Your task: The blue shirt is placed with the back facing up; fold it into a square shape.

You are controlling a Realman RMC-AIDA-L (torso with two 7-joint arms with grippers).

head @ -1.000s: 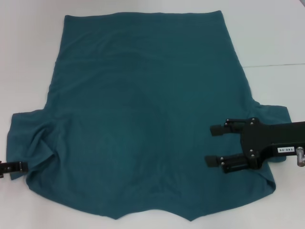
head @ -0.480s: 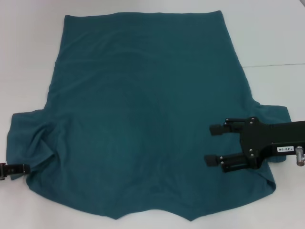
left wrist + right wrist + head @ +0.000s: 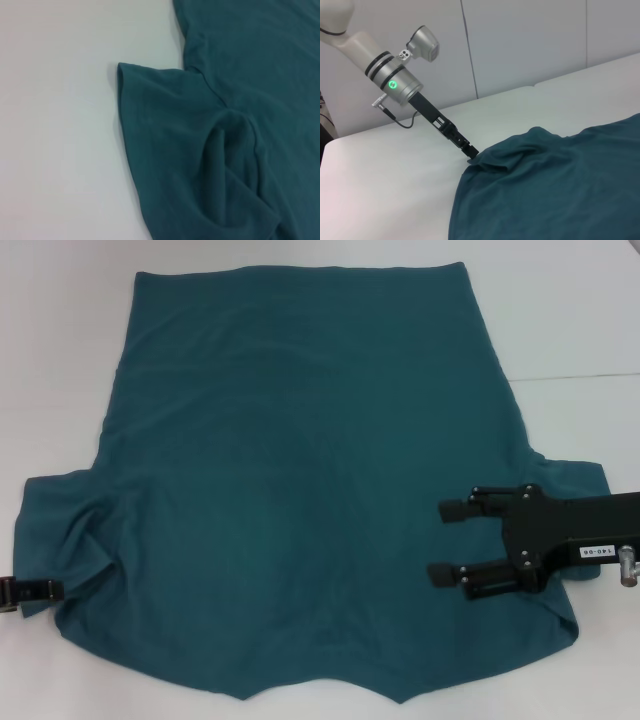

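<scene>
The blue shirt (image 3: pixel 300 480) lies spread flat on the white table (image 3: pixel 60 360), hem at the far edge, shoulders and neckline nearest the robot, both short sleeves out to the sides. No containers anywhere, just shirt on tabletop. The right gripper (image 3: pixel 445 542) hovers over the shirt's right shoulder area, fingers pointing inward toward the shirt's middle; its two black fingers (image 3: pixel 455 510) are spread apart with teal fabric visible between them, so it is released and holding nothing. The right sleeve (image 3: pixel 575 475) sits just behind this gripper's black body, partly covered by it. The left gripper (image 3: pixel 55 590) comes in from the left table edge, and its tip meets the edge of the left sleeve (image 3: pixel 60 530) low on that side; in the right wrist view the same left gripper (image 3: pixel 470 152) reaches down with its tip right at the sleeve edge, fabric bunched up just beyond it. Cannot tell whether its fingers are clenched on cloth or merely touching. The left wrist view shows no fingers, only the left sleeve (image 3: pixel 170 130) with a deep puckered fold (image 3: pixel 230 150) near the armpit seam and bare table (image 3: pixel 60 125) beside it. A table seam line (image 3: pixel 580 376) runs across, beyond the right gripper.
</scene>
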